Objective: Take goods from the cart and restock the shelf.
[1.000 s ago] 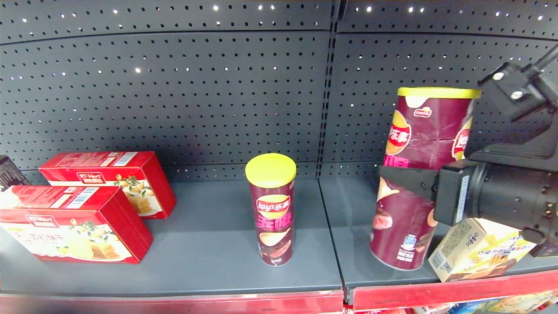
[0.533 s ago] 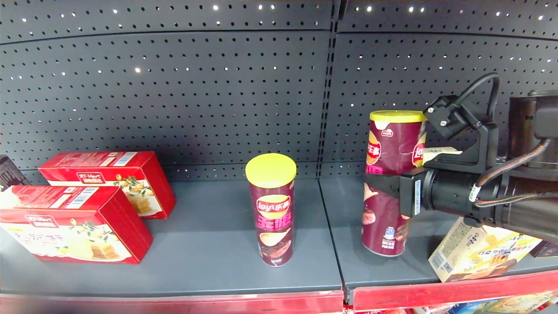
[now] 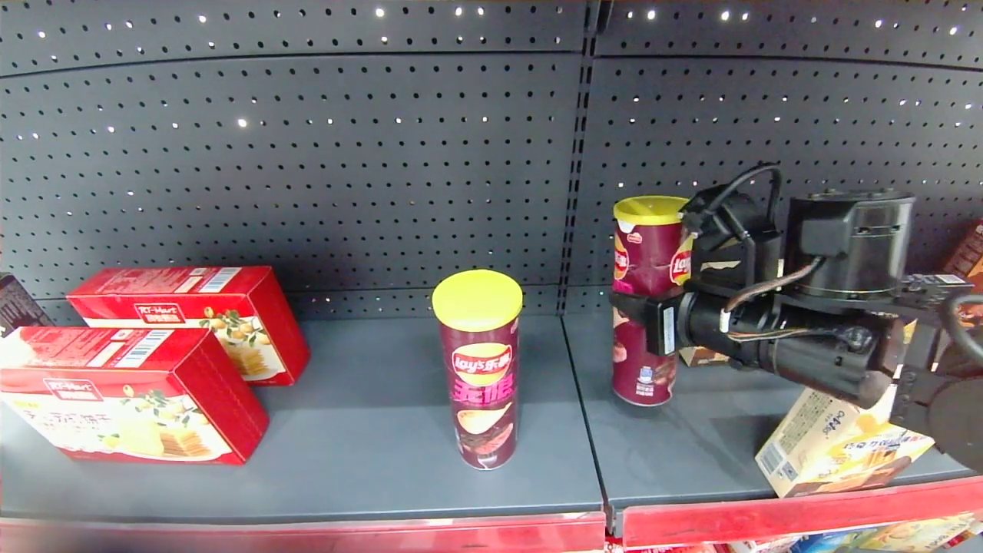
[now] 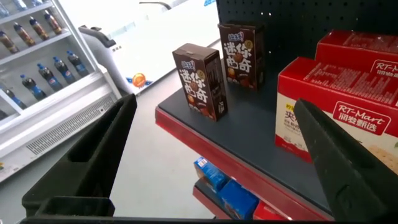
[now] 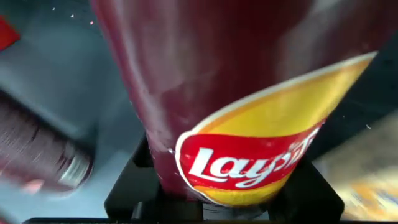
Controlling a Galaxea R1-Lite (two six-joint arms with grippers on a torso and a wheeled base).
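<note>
Carried deeper onto the shelf (image 3: 369, 430), the chip can (image 3: 643, 261) stays clamped in the right gripper (image 3: 633, 311).

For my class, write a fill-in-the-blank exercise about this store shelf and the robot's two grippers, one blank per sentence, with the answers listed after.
The right gripper is shut on a chip can with a ____ lid.
A second chip can stands ____ on the shelf, nearer the robot's left.
Two ____ boxes lie at the shelf's left end.
The left gripper has its jaws ____.
Missing words: yellow, upright, red, open.
</note>
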